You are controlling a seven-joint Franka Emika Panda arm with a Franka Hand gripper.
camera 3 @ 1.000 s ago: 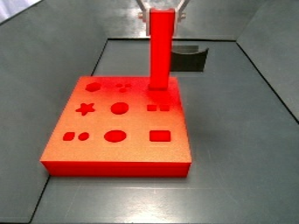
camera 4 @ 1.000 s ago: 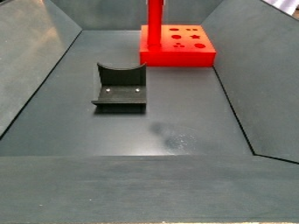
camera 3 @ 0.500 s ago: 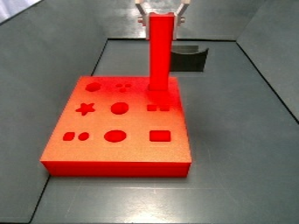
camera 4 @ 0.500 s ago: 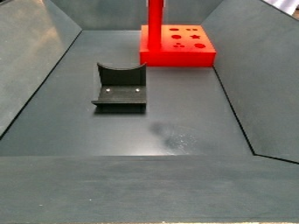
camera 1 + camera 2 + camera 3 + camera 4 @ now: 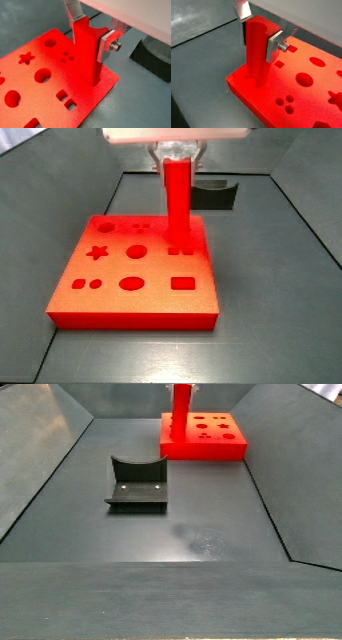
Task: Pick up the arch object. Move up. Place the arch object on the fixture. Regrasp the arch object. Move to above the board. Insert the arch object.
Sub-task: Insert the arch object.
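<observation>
Item, nearest in a side view: the board (image 5: pixel 134 268), an orange-red slab with shaped cut-outs, lay flat on the dark table (image 5: pixel 267 328), with bare floor before it and along its right side. Item: the arch object (image 5: pixel 178 203), a slim red bar, stood upright with its lower end in the board near the far edge. Item: the pincer (image 5: pixel 178 155) was above the board at the bar's upper end, pinching the arch object; in both wrist views the silver fingers (image 5: pixel 105 45) (image 5: pixel 272 47) were pressed flat against opposite faces of the bar (image 5: pixel 87 55) (image 5: pixel 256 50), the bar rising between them and running down to the board (image 5: pixel 40 75) (image 5: pixel 304 95). Item, beyond the board: the fixture (image 5: pixel 214 195), a dark block, stood apart from the slab near the back wall. In a side view from the opposite end, the fixture (image 5: pixel 136 484) stood nearest on open floor, the board (image 5: pixel 207 436) lay farther off by the sloping walls, and the arch object (image 5: pixel 178 406) stood at its corner.
</observation>
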